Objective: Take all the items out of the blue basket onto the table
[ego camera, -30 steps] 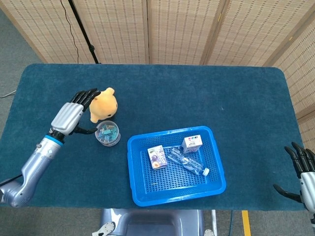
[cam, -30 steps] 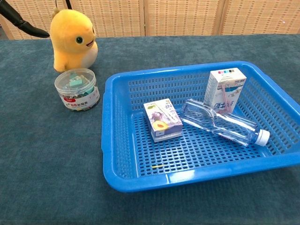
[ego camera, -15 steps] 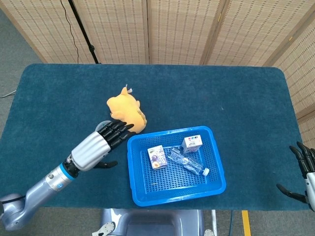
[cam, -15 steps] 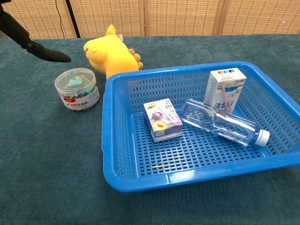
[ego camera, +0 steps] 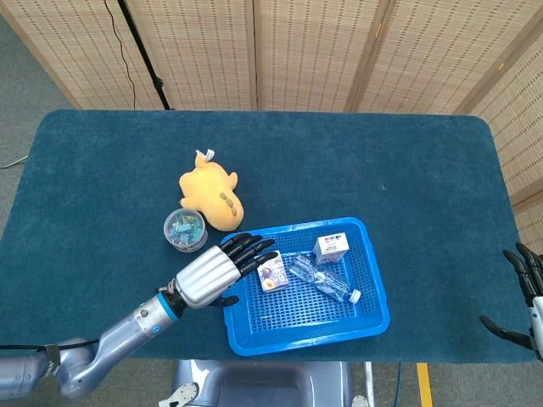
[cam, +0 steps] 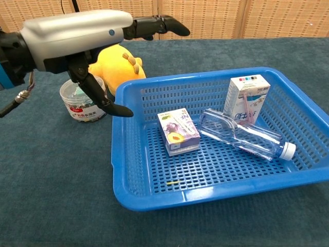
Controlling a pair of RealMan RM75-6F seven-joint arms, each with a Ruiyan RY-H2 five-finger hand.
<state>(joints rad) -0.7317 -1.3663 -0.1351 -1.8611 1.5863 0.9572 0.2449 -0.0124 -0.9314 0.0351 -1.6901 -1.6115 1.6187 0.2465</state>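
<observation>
Blue basket [ego camera: 373, 318]: holds purple carton [ego camera: 271, 271], white carton [ego camera: 331, 248], clear bottle [ego camera: 321, 278]. Left hand [ego camera: 212, 273]: fingers spread, empty, above basket's left rim. Right hand [ego camera: 529, 301]: fingers apart, empty, at table's right edge.

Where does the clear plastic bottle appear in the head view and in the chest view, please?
Head view: the bottle lies in the blue basket, right of centre, cap toward lower right.
Chest view: the bottle lies in the basket's right half, cap at far right.
Shared landmark: the white carton stands just behind it.
</observation>
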